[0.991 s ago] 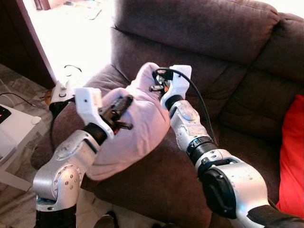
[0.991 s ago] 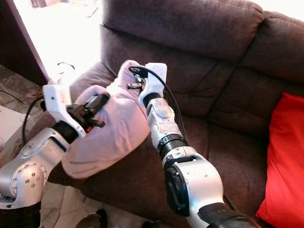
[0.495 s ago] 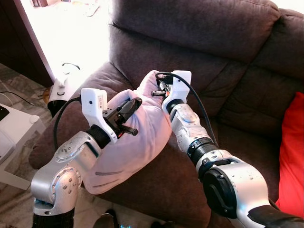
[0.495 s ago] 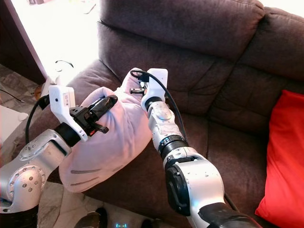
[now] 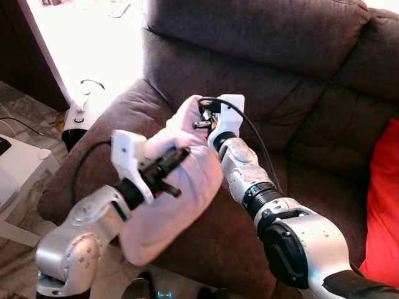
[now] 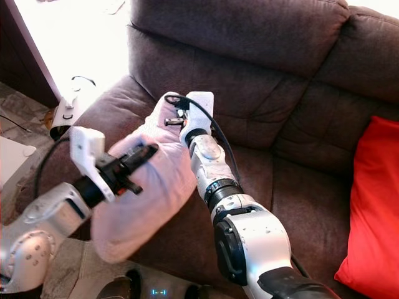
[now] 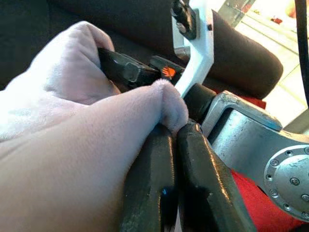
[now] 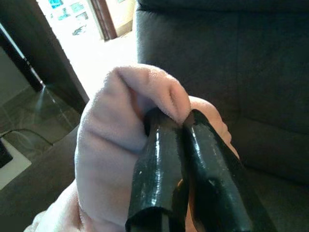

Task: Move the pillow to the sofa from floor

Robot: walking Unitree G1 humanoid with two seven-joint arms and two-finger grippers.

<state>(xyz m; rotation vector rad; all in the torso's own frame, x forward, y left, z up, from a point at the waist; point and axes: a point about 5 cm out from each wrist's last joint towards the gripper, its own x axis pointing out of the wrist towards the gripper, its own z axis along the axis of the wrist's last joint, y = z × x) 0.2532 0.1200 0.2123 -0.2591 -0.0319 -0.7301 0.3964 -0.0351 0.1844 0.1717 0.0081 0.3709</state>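
At centre frame, above the sofa's front edge, we log the pillow (image 5: pixel 171 187): pale pink, soft, sagging, carried clear of the floor with its lower end hanging past the seat cushion toward the lower left of the frame.

Left end effector (image 5: pixel 177 156): closed on a fold of the pillow at mid-height; the left wrist view shows the two black fingers (image 7: pixel 159 183) pressed together with fabric pinched at their tips.

Right end effector (image 5: pixel 201 115): closed on the pillow's upper corner, just right of centre; the right wrist view shows a bunched ridge of fabric clamped between its fingers (image 8: pixel 164 159).

Sofa (image 5: pixel 262 68): dark brown, plush, backrest across the top of the frame, armrest (image 5: pixel 106 134) at centre left, open seat behind and right of the pillow.

Red cushion (image 5: pixel 383 205): right edge of the frame, on the sofa, well apart from the pillow.

White device with cord (image 5: pixel 78 115): on the floor, left of the armrest.

White desk (image 5: pixel 19 165): at the far left edge.

Step in hand, by our judgement: carry over the seat, then release. We would move both arms together toward the backrest, keep both pinches firm, bring the hanging end fully over the cushion, lower it, and only then let go.
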